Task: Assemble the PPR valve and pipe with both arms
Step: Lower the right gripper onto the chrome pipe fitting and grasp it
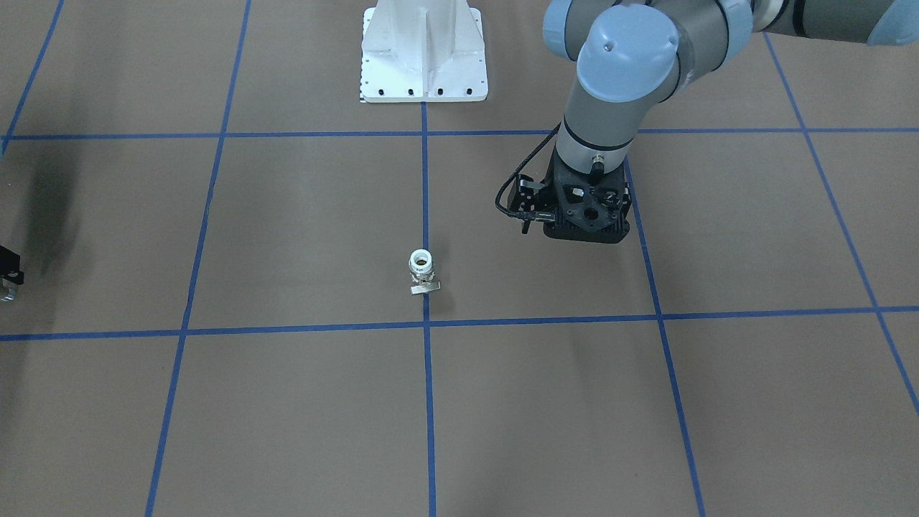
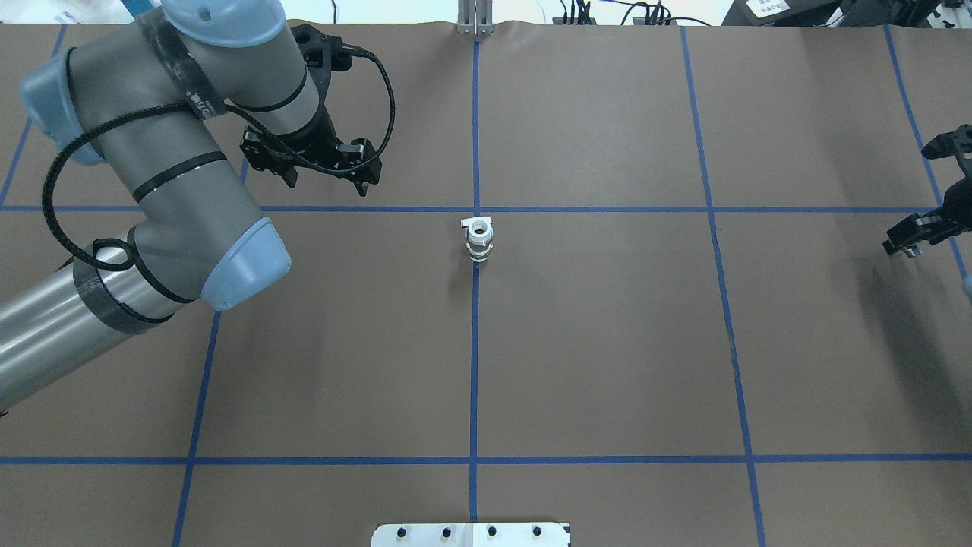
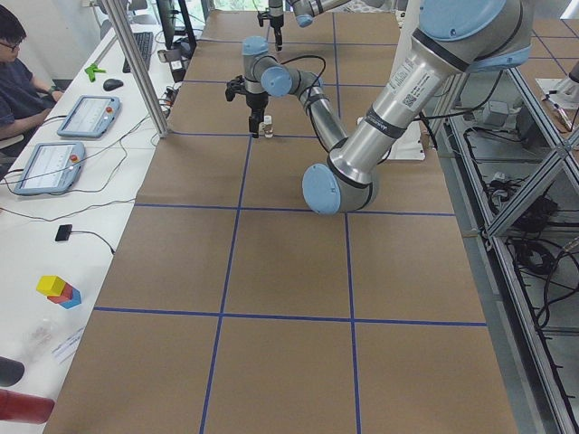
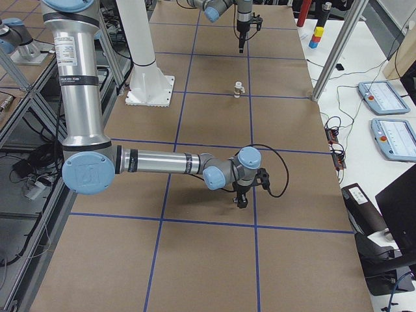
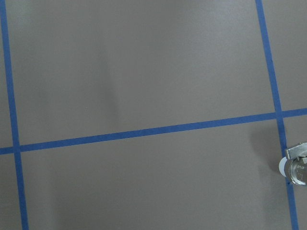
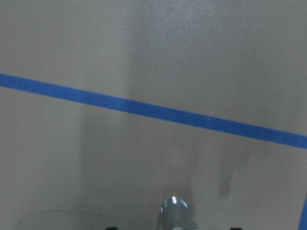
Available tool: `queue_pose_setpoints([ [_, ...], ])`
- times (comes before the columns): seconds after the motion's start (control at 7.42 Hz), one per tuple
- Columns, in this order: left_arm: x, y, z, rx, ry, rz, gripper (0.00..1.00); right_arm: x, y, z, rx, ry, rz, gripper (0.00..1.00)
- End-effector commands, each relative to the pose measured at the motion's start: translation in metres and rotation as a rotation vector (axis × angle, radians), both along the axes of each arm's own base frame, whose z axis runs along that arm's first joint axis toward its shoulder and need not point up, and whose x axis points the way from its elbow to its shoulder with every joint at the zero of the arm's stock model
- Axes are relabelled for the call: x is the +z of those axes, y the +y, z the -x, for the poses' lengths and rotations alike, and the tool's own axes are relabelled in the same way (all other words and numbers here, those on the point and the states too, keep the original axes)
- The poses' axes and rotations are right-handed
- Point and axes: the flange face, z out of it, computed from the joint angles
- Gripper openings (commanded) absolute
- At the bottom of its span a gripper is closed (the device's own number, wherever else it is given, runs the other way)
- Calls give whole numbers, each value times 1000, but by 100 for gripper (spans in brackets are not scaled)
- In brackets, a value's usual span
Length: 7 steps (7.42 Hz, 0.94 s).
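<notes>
The PPR valve (image 1: 422, 271) stands upright at the table's centre on a blue tape line, white collar up and lever at its base; it also shows in the overhead view (image 2: 478, 239) and at the right edge of the left wrist view (image 5: 295, 165). My left gripper (image 2: 328, 182) hangs above the table beside the valve, on my left of it, apart from it; its jaws look open and empty. My right gripper (image 2: 911, 241) is far out on my right, shut on the pipe (image 6: 174, 211), a short silver stub that sticks out below it (image 1: 6, 293).
The white base pedestal (image 1: 423, 54) stands at the robot's side of the table. Blue tape lines (image 2: 474, 342) grid the brown surface. In the exterior left view, an operator (image 3: 18, 81), tablets (image 3: 86, 113) and a metal post (image 3: 136, 68) are beside the table.
</notes>
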Motion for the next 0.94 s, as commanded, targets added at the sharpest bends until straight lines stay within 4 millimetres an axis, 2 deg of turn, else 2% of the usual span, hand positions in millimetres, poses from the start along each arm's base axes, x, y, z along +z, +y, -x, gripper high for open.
queue_pose_setpoints([
  [0.0, 2, 0, 0, 0, -1, 1, 99, 2, 0, 0, 0, 2, 4, 76],
  [0.13, 2, 0, -1, 2, -1, 1, 99, 3, -1, 0, 0, 4, 7, 73],
  [0.54, 3, 0, -2, 2, -3, 3, 99, 6, -1, 0, -7, 6, 8, 71],
  [0.81, 3, 0, -2, 2, -3, 3, 99, 9, -1, 0, -7, 8, 12, 59],
])
